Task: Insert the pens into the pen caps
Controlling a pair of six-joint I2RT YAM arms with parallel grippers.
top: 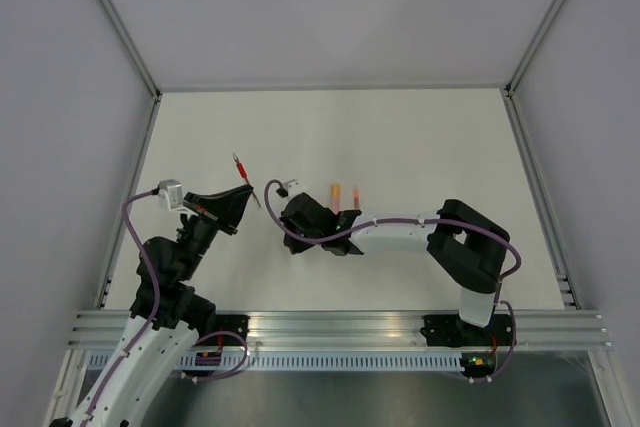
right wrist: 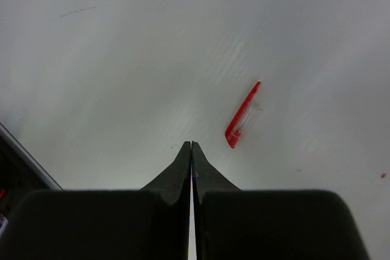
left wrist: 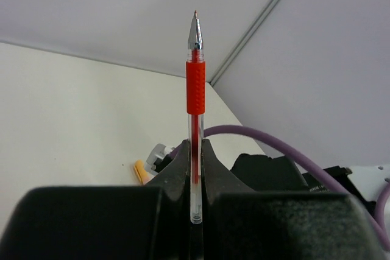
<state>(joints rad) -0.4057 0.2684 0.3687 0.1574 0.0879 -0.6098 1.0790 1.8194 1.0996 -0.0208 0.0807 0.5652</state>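
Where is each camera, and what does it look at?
Top external: above and behind, looks down at the table; both arms show.
Left wrist: on left arm, faces back corner; left gripper holds the red pen.
Right wrist: on right arm, faces down at a red cap; right gripper shut.
Shared: the red pen, in top and left wrist.

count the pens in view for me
3. red pen clamped in the left gripper; orange pen and pinkish pen side by side beyond the right arm, partly hidden by it.
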